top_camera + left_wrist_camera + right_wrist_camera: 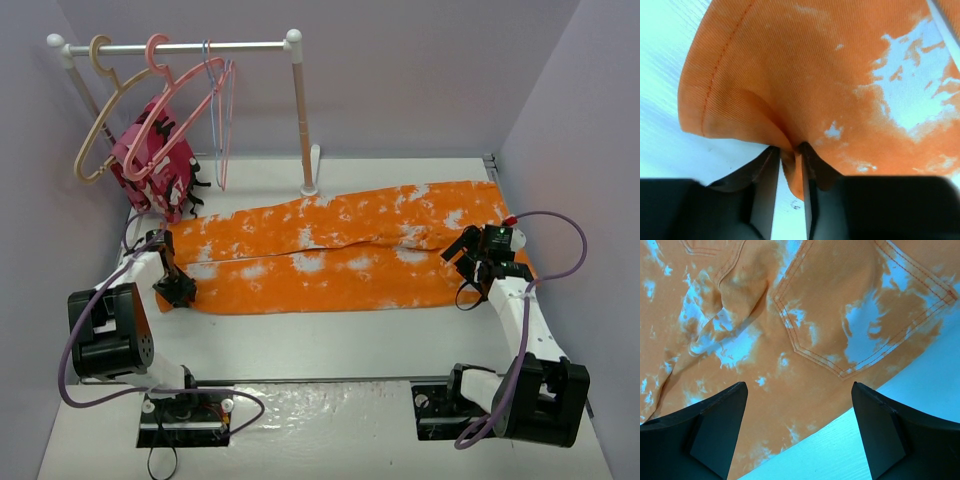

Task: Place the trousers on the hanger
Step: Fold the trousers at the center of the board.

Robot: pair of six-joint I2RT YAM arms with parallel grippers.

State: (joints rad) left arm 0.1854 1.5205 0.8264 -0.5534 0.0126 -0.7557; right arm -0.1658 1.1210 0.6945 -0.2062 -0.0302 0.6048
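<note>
One trousers [340, 285] hem pinched in L jaws (R jaws wide).

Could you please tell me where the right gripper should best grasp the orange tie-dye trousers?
Probably the near edge of the orange, white-blotched cloth trousers beside the stitched back pocket, coming from above on the near side. The cloth lies flat there, its edge exposed under the open right gripper; the left gripper pinches the opposite leg hem.
</note>
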